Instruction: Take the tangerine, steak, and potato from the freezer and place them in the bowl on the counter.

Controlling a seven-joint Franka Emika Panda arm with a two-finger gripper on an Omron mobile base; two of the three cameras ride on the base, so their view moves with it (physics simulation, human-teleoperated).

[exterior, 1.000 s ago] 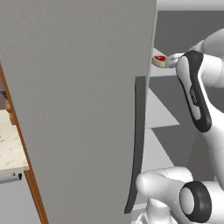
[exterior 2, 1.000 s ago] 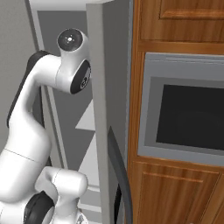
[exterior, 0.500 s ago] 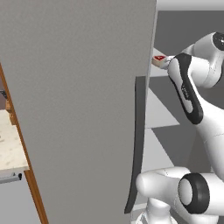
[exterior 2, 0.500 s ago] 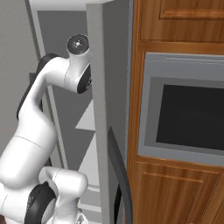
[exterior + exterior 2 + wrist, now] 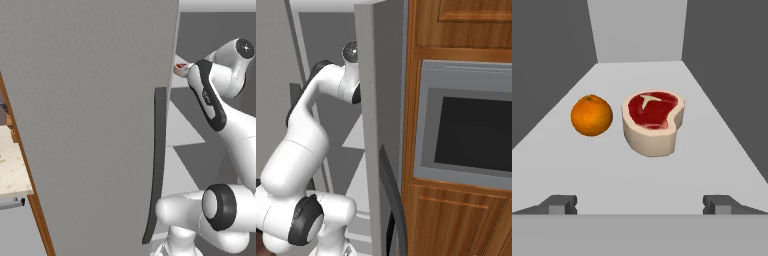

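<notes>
In the hand view my gripper (image 5: 640, 204) is open, its two dark fingertips (image 5: 559, 202) wide apart and nothing between them. Ahead on a pale freezer shelf (image 5: 637, 170) lie the tangerine (image 5: 591, 115) on the left and the steak (image 5: 653, 121) beside it on the right, close but apart. Both sit a short way beyond the fingertips. From the left base view the steak (image 5: 180, 68) peeks past the open freezer door (image 5: 90, 125), with my forearm reaching in next to it. The potato and the bowl are out of view.
The open grey door with its long dark handle (image 5: 156, 165) stands close on the arm's left. A strip of the counter (image 5: 11, 170) shows at far left. Wooden cabinets and a built-in oven (image 5: 466, 135) flank the freezer on the right.
The arm has stretched further up and into the freezer, its elbow rising toward the upper shelf. The jaws stayed wide. The base has not moved.
</notes>
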